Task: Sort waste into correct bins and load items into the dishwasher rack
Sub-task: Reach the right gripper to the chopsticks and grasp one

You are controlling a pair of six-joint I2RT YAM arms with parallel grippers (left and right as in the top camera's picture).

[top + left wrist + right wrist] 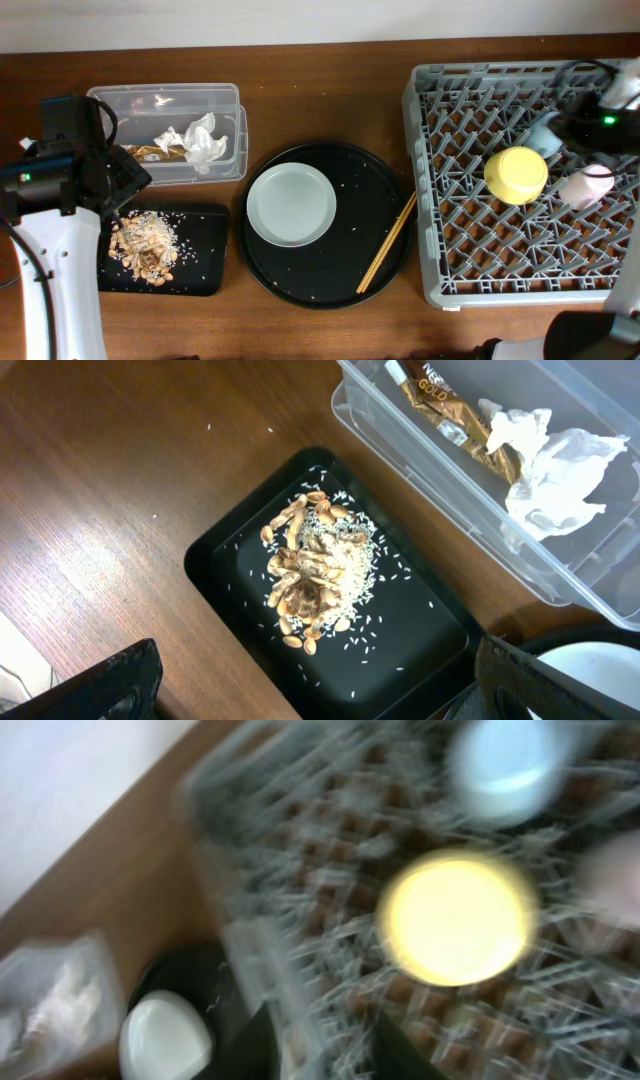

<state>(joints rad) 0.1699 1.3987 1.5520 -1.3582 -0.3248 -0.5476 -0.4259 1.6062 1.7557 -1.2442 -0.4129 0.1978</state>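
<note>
Since the waste looks sorted, w/ tissue (200,140) + gold wrapper (150,152) in the clear box (130,108) and food scraps (145,245) heaped on the shallow black tray (205,255), what's left by my read is the plate (291,204) and chopsticks (388,243). Both lie on the round black tray (330,280) mid-counter (320,90). The chopsticks' upper ends sit just beside the rack (470,260) wall; can't tell if they touch. Rack already holds the yellow bowl (516,174), pink cup (585,186) and blue cup (540,135), the bowl near its middle and the cups to the rt of it.

Left gripper (320,690) hovers over the scraps tray, fingers spread wide, nothing between them. Right gripper (325,1045) is above the rack's far rt corner. Its wrist view is badly smeared, but the fingers seem parted w/ nothing held.

Risks, as I judge them:
- Plate is smooth, shallow and flat on the tray. A rim pinch could slip, or a finger digging under could shove the whole round tray.
- Chopsticks are thin and lie side by side. A pinch may catch only one, the other could roll off, and either could drop thru the rack lattice.
- A low left-arm sweep twd the plate could clip the scrap pile and scatter grains onto the counter.
- Setting the plate btwn pegs close to the bowl could knock bowl or cups over.
</note>
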